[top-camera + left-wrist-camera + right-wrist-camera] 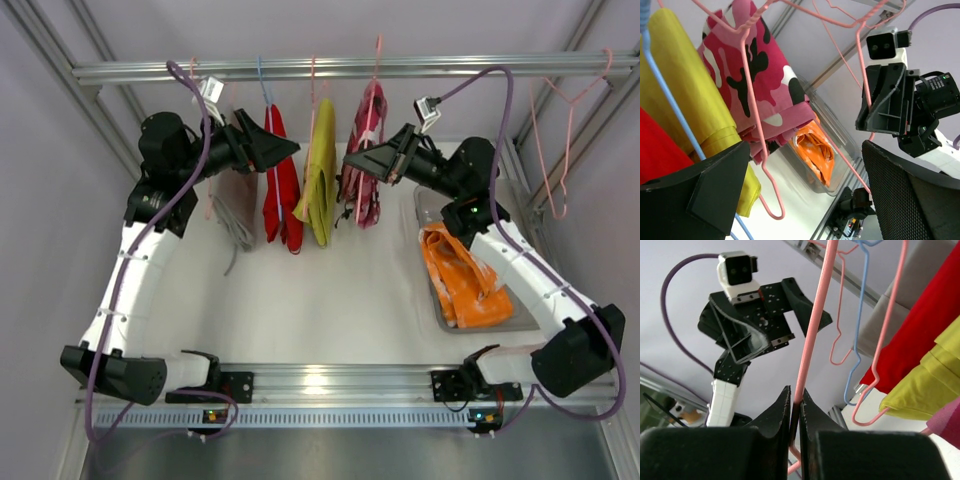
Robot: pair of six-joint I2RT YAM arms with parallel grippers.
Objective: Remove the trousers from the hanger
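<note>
Above the white surface (320, 300), pink camouflage cloth trousers (767, 82) hang on a thin pink wire hanger (811, 335) clenched by the right end effector (795, 399), left end effector (275, 140) released; tugging may unhook it

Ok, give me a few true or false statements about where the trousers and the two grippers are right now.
1. The orange trousers lie in the tray on the right. True.
2. The pink camouflage trousers are lying on the table. False: they hang on a hanger from the rail.
3. The right gripper is shut on a pink hanger wire. True.
4. The left gripper is clamped on the red trousers. False: its fingers stand wide apart, closed on nothing.
5. The yellow trousers hang between the red trousers and the pink camouflage trousers. True.
</note>
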